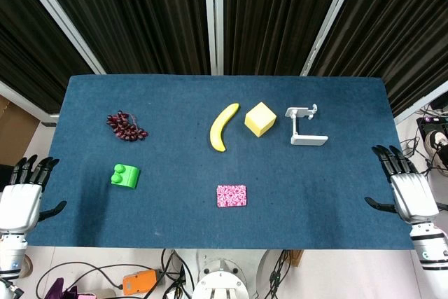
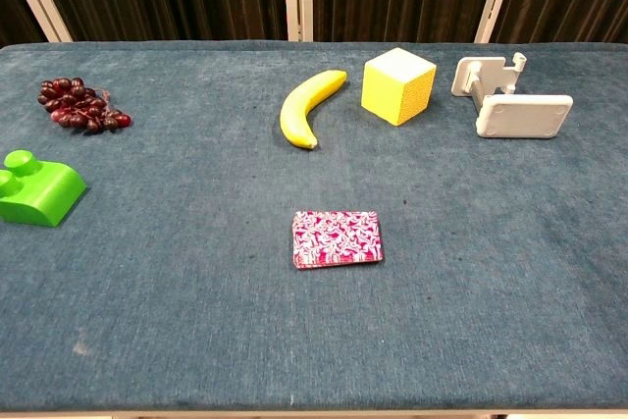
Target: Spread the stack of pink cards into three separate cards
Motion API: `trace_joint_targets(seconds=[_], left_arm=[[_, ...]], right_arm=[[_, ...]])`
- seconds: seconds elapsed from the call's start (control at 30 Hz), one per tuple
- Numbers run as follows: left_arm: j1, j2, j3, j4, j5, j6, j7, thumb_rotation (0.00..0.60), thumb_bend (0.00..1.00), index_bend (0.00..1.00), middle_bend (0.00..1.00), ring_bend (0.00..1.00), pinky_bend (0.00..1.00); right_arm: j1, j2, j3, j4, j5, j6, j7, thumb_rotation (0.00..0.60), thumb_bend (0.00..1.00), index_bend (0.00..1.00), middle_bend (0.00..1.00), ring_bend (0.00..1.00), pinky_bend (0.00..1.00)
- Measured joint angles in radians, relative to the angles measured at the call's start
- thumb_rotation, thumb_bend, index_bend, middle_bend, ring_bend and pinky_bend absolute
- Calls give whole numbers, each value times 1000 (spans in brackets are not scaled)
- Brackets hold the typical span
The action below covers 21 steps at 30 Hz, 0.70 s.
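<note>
Both robot hands spread, empty: left robot hand (image 1: 21, 197) | right robot hand (image 1: 409, 190) | pink cards (image 1: 232, 196) stacked.

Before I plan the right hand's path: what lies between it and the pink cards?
Only bare blue cloth between the right hand and the pink cards, as the head view shows.

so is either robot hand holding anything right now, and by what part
Nothing is held. The left robot hand and right robot hand are both open at the table's edges, and the pink cards lie untouched in a stack on the table.
</note>
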Motion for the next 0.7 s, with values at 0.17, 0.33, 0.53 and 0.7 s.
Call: trace_joint_targets(seconds=[0.17,0.33,0.53,0.7], left_arm=[[0,-1,0,4,6,4,-2,600,80,129,123,18,46],[0,-2,0,2,17,11,2,600,80,129,123,18,46],[0,3,1,-6,26,15,13,600,80,129,123,18,45],[-2,7,2,-13,31,14,19,600,80,129,123,18,45]], right_arm=[[21,-9,-6,-36,-16,-29,9,600,182,93,133,73,333],[61,-32,-4,-98,-30,-76,-44,600,182,105,133,72,323],[147,-132,20,-204,37,-201,-199,600,247,258,73,0,177],[239,-276,53,-228,190,-301,-350,600,263,300,45,0,128]])
